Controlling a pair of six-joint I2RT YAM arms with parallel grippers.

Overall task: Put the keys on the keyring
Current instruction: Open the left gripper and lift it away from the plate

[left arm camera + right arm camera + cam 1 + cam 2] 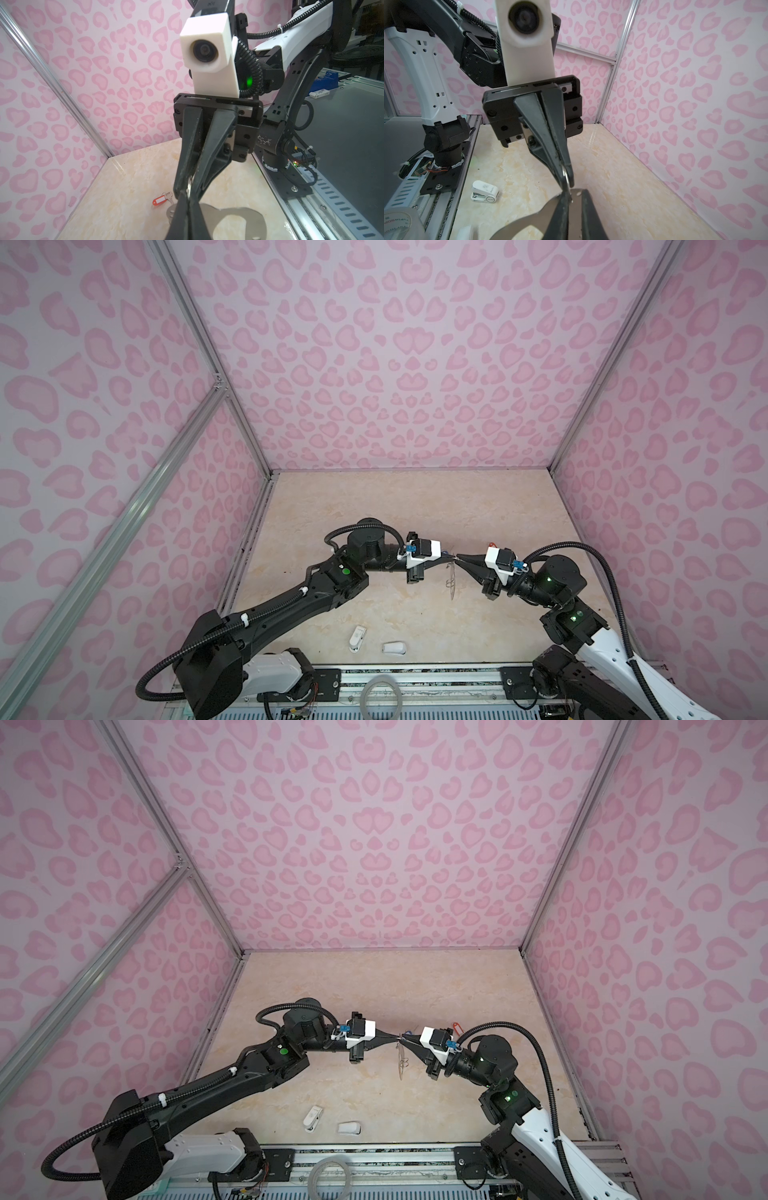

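Note:
The keyring (239, 215), a thin grey plate with an oval cut-out, hangs edge-on above the table (452, 585) between both arms. My left gripper (185, 194) is shut on a wire split ring at the plate's top edge. My right gripper (574, 192) meets it tip to tip (458, 559), its fingers pinched narrowly on that same edge and ring. The red-orange key (161, 201) lies on the table behind the right gripper (492, 544). A small blue shape (409, 1031) lies just behind the fingertips, too small to make out.
Two white plastic pieces (357, 637) (394, 648) lie near the front edge of the marble-look table (415, 506). A pale grey hoop (381, 699) rests on the front rail. Pink patterned walls enclose the back and both sides.

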